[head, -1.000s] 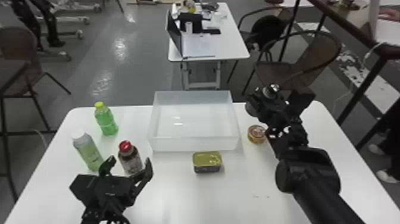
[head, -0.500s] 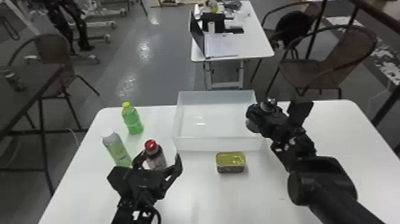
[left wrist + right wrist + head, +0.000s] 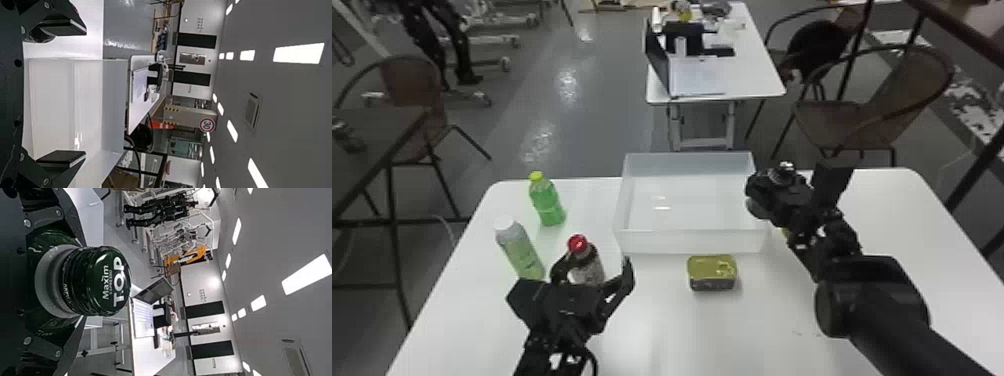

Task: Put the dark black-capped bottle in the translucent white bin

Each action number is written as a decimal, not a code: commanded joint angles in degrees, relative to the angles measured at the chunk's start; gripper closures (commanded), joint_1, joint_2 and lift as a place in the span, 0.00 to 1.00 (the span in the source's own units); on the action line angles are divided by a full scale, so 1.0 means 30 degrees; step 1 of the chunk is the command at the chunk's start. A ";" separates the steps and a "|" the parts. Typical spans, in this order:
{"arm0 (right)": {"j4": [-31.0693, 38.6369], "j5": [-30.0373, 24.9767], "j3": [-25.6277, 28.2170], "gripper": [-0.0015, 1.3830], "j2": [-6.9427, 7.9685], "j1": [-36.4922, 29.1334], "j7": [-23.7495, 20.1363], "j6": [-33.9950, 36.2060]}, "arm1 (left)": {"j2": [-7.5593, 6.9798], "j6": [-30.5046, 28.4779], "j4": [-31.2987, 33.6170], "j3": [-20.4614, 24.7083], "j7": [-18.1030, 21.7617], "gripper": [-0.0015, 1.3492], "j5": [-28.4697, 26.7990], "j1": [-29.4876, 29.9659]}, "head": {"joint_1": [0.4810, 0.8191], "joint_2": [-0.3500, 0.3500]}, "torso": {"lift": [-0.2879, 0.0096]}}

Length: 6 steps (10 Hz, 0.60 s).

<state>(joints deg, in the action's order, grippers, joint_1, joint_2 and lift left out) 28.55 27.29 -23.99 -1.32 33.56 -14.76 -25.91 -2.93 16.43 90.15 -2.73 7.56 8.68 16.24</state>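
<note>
Right fingers (image 3: 766, 187): gripping black-capped bottle (image 3: 76, 282) | cap (image 3: 98, 282): white lettering, curved

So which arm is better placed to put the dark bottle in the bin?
Right, I'd say: the right gripper holds the bottle near the bin's right side; the left gripper is open and empty.

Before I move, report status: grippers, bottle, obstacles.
Right gripper shut on black-capped bottle, by bin's right side. Left gripper open, red-capped bottle close by. Tin on bin's near side.
</note>
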 commanded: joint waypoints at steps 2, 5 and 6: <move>-0.0582 -0.0131 0.0000 0.55 -0.0118 0.0356 -0.0003 -0.0036 | -0.0050 0.0149 -0.0227 -0.0175 0.0001 0.14 0.0065 -0.0227 | 0.63 0.63 | 0.90; -0.0845 -0.0424 0.0000 0.00 -0.0147 0.0561 -0.0032 -0.0358 | -0.0109 0.0207 -0.0373 -0.0321 0.0001 0.14 0.0094 -0.0374 | 0.63 0.61 | 0.90; -0.0845 -0.0394 0.0000 0.00 -0.0118 0.0620 -0.0032 -0.0387 | -0.0138 0.0207 -0.0373 -0.0350 0.0001 0.14 0.0094 -0.0432 | 0.63 0.61 | 0.90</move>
<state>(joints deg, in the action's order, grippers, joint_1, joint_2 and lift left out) 26.06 26.04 -24.00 -1.73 35.27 -14.85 -26.98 -3.32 17.05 89.06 -3.70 7.57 8.94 15.05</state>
